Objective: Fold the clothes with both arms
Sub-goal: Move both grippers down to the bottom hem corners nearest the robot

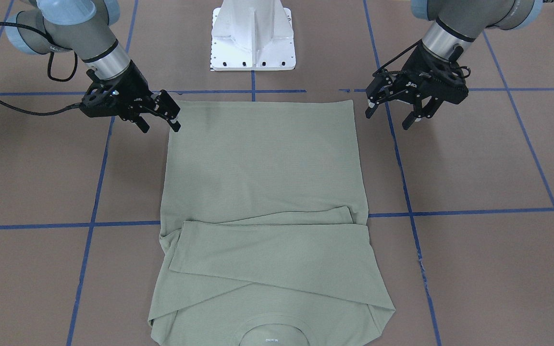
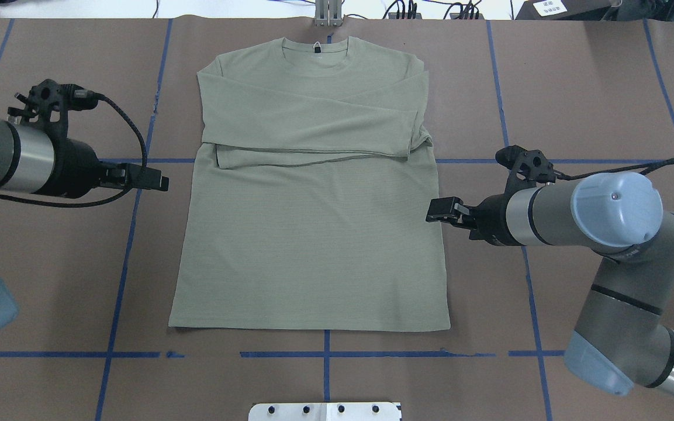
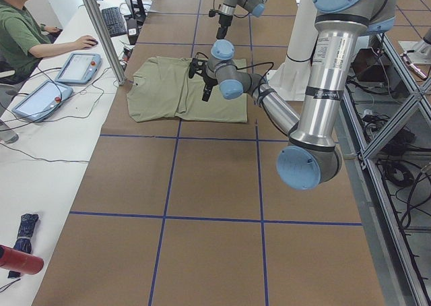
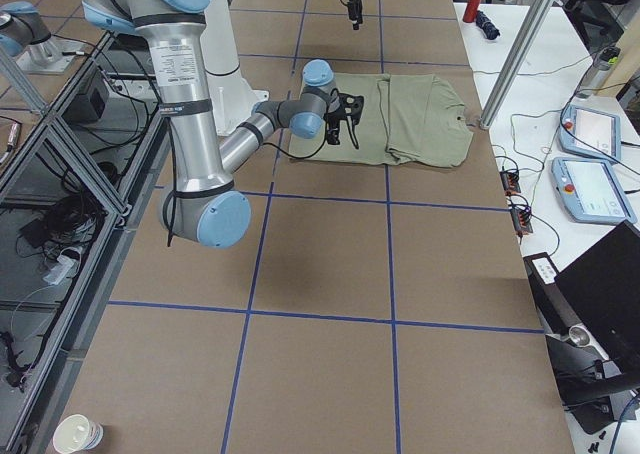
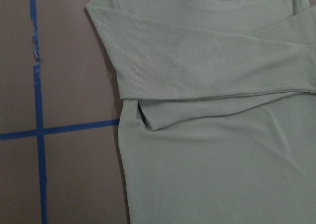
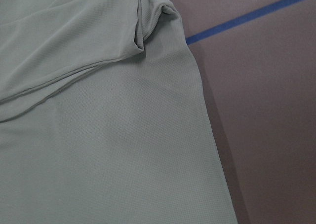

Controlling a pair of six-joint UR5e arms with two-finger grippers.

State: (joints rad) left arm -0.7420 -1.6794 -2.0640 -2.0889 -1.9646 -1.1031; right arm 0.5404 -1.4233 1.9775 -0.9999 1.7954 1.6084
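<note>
The brown desk (image 2: 594, 88) is marked into squares by blue tape lines (image 2: 372, 354). A sage-green shirt (image 2: 313, 245) lies flat on it, both sleeves folded across the chest, its hem near the white pedestal (image 1: 253, 41).

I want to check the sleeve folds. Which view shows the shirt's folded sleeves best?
Overhead exterior: the whole shirt lies in frame, both sleeves folded across the chest. Front-facing crops the collar; each wrist view shows one edge; the side views show it small.

Sleeves-folded shirt (image 1: 262, 163) lies flat; left pincer (image 1: 391, 114) and right pincer (image 1: 159, 126), seemingly agape, flank its hem.
</note>
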